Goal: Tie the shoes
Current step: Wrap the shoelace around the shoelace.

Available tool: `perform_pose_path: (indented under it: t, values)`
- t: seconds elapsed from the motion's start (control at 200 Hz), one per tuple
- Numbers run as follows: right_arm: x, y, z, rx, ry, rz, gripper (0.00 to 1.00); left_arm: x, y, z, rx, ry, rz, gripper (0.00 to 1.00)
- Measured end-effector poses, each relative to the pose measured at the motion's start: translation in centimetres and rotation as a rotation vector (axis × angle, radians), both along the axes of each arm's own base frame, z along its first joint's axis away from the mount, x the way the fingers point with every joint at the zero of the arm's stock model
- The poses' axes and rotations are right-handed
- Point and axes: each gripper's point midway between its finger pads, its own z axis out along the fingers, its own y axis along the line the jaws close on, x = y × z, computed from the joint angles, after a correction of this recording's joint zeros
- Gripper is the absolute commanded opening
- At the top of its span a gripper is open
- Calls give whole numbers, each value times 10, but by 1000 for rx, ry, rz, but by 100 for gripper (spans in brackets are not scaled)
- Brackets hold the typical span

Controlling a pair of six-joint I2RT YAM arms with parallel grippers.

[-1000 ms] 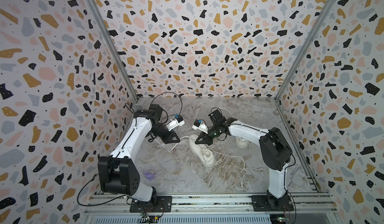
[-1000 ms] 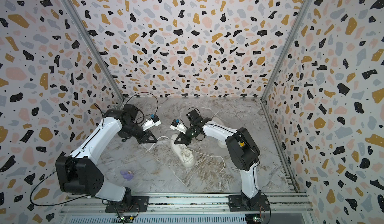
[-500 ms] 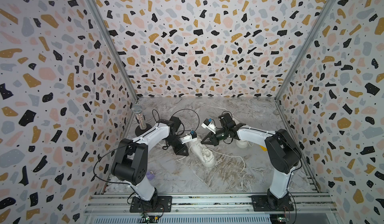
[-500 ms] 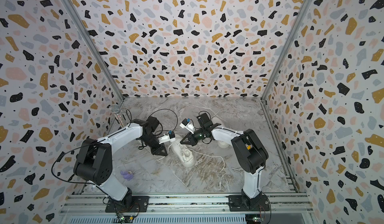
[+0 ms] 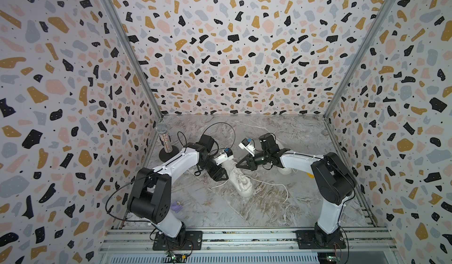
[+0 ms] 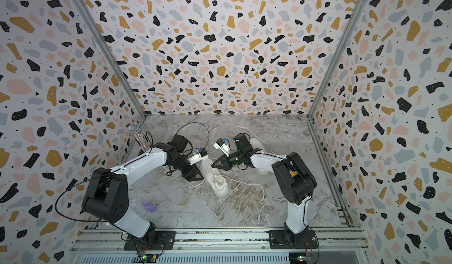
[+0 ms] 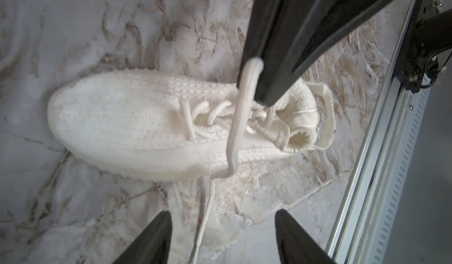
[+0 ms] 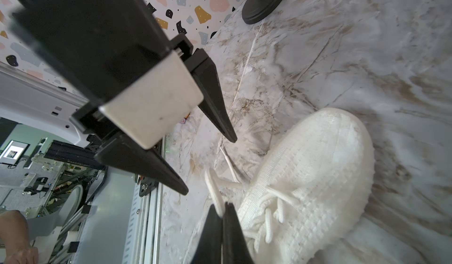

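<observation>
Two cream knit sneakers are on my marble-patterned table [image 5: 269, 213]. The nearer shoe [image 5: 241, 182] sits sole-down at mid-table between my two arms, heel end toward the front rail. The second shoe [image 5: 285, 170] lies just behind the right forearm, mostly hidden by it.

Seen from the left wrist, the nearer shoe [image 7: 151, 125] has a ribbed woven upper, a chunky ridged sole, a soft rolled collar and a heel pull loop; its white cord lacing is crossed in several rows.

One flat white lace [image 7: 238, 118] rises from the shoe's side, across the lacing, to the right gripper [image 7: 263, 89]. That gripper's black, pointed fingers are pinched tight on the lace, and the right wrist view shows the same closed grip [image 8: 221, 213]. A loose lace [image 5: 276, 185] curls over the table on the right-arm side.

The left gripper [image 7: 221, 228] hovers beside the shoe with its two tapered fingers spread wide, gripping nothing.

Further out there is one glittery silver microphone [image 5: 164, 140], upright on a round black base by the left wall, and one small purple object [image 5: 176, 206] near the left arm's base. Three terrazzo-print walls [image 5: 232, 54] enclose the table.
</observation>
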Motion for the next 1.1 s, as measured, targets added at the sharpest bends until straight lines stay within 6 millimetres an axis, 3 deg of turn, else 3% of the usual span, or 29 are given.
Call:
perform_pose_path:
  t: [0.195, 0.355, 0.726, 0.841, 1.101]
  values:
    - [3, 1, 4, 14, 25, -23, 4, 4, -21, 7, -42, 17, 62, 72]
    - [5, 2, 7, 23, 34, -34, 4, 4, -39, 11, -66, 4, 98, 63]
    - [6, 2, 8, 26, 52, -44, 4, 3, -54, 11, -78, -24, 179, 51]
    - [6, 2, 8, 25, 58, -46, 4, 8, -57, 10, -79, -30, 199, 44]
    - [7, 2, 7, 24, 61, -49, 4, 14, -62, 0, -87, -4, 231, 18]
